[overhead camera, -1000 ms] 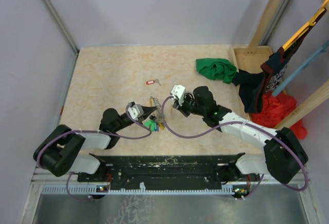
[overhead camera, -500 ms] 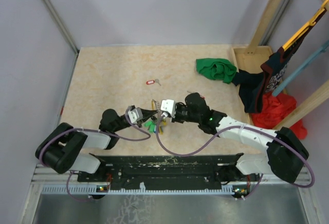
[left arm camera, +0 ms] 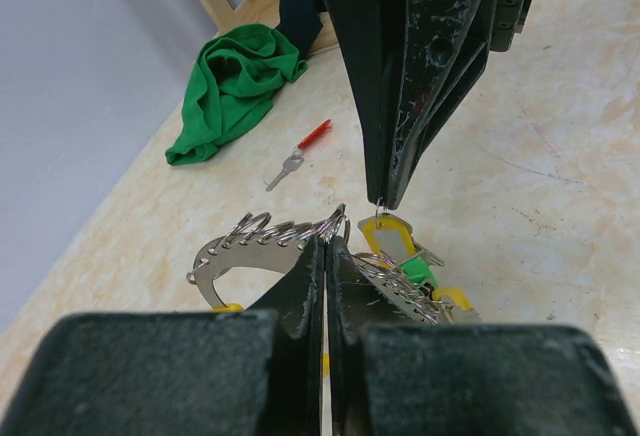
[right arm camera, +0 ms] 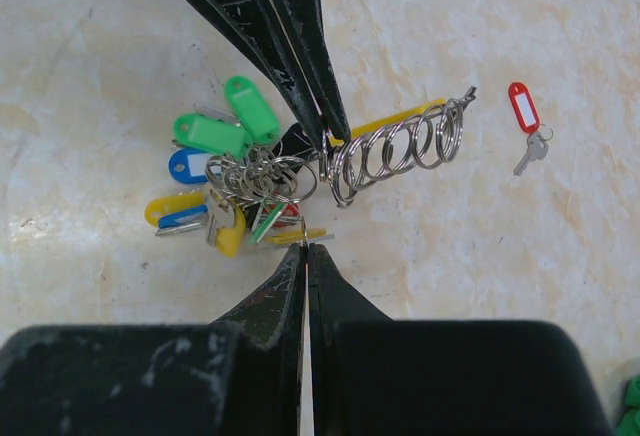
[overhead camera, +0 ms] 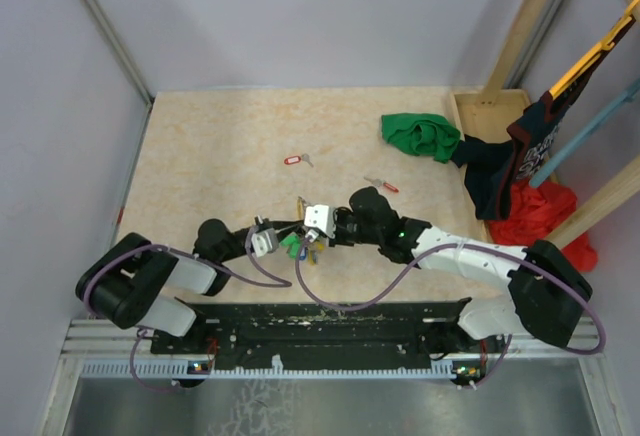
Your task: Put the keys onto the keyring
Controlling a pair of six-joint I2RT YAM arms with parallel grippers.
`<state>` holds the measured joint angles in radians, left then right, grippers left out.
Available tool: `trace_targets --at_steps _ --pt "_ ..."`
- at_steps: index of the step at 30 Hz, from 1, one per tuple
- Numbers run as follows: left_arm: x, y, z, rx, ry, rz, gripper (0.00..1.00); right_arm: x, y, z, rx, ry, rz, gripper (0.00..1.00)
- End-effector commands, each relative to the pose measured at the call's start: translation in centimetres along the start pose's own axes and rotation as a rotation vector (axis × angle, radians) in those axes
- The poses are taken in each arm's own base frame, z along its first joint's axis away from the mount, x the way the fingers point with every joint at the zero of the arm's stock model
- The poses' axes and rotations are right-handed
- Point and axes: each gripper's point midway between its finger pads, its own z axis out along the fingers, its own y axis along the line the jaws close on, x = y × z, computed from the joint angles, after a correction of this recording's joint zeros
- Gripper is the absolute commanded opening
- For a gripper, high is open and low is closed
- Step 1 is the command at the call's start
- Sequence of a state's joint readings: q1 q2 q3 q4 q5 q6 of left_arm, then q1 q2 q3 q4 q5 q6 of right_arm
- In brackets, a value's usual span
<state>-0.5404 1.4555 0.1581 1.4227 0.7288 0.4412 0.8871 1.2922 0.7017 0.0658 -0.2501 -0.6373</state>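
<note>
Gleaming grey keyring [right arm camera: 280, 174], loosely coiled, bright plastic tags [right arm camera: 212, 134]

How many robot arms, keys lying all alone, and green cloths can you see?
Robot arms: 2, the left arm and the right arm
Keys lying alone: 2, the red-tagged key and the red-headed key
Green cloths: 1, the green cloth
Total: 5

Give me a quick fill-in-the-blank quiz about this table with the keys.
1. The left gripper and right gripper both have jaws ___.
2. The cloth near the slim key is ___.
3. The loose key apart from the keyring carries a ___ tag.
Missing: shut; green; red.
</note>
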Motion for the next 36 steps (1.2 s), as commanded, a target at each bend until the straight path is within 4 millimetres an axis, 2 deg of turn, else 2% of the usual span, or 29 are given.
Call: trace_targets --at_steps 1,14,36 --pt "-1.15 0.56 0.33 -0.021 -0.038 0.134 0.00 -3.51 -1.93 0.23 0.054 -0.079 -0.049 0.00" --pt "-0.67 0.32 0.53 -0.034 -0.012 0.170 0.00 -4.37 -2.57 -0.20 0.126 -0.117 -0.062 0.00" --pt "-0.65 0.68 0.52 -0.058 -0.002 0.155 0.00 -3.79 -2.28 -0.38 0.145 -0.076 -0.055 0.00"
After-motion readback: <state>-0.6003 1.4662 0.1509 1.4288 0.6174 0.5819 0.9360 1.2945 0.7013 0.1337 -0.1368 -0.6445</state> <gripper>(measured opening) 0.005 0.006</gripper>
